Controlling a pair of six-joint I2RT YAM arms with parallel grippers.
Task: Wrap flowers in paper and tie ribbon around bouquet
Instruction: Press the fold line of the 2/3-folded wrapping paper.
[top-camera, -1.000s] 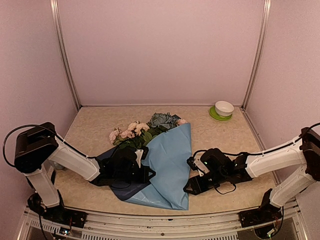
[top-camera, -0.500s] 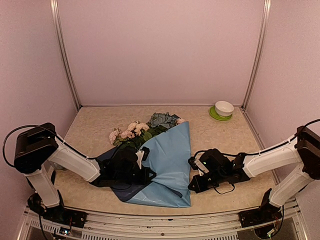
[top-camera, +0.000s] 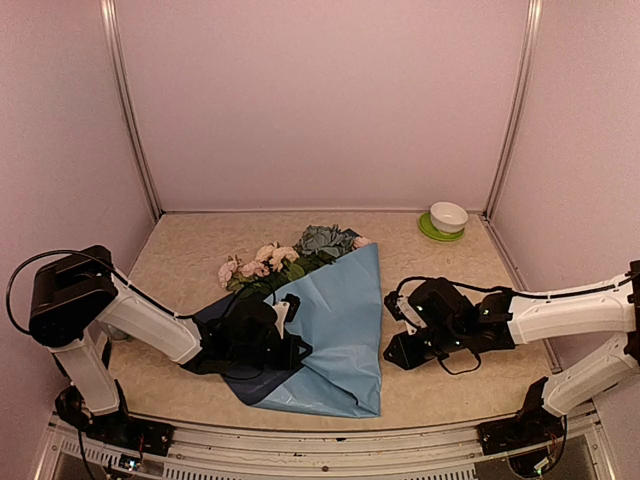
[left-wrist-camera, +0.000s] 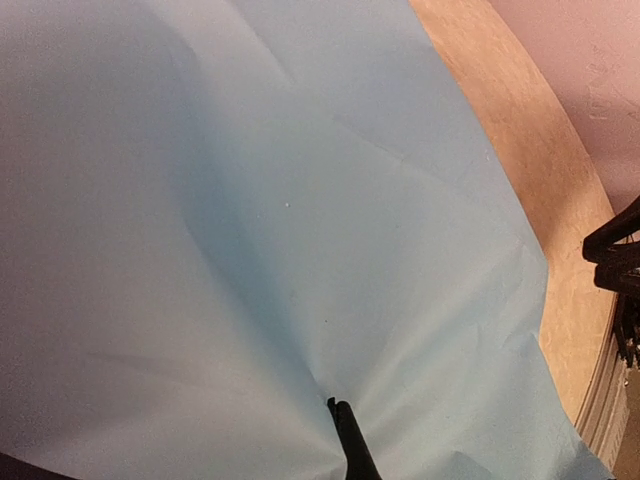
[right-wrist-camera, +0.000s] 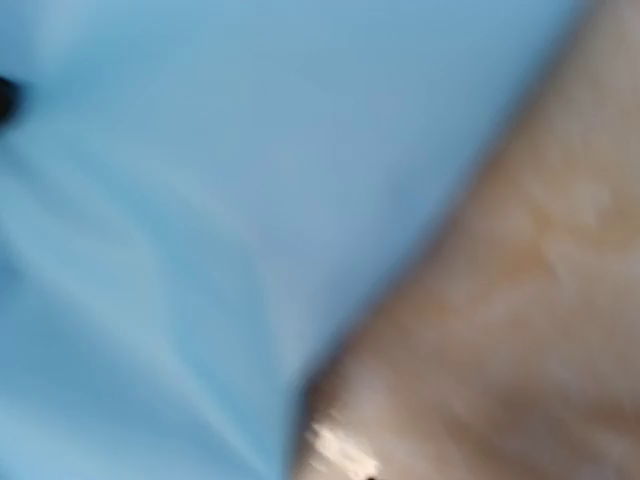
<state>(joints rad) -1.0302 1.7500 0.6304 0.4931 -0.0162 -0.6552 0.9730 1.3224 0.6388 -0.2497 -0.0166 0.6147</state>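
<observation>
Two claws work low at the paper (top-camera: 335, 330), mid-table, folded over flowers (top-camera: 290, 255) poking out far; left claw (top-camera: 298, 348) closed, pressing the fold; right claw (top-camera: 391, 357) beside its right edge, grip unreadable; flap could spring open if pressure slips.

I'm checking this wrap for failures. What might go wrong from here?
1. The paper lies loosely over the flowers, pinched only by the left gripper; it may spring open or tear there.
2. The right gripper sits beside the paper's right edge; a grab there could drag it off the flowers.
</observation>
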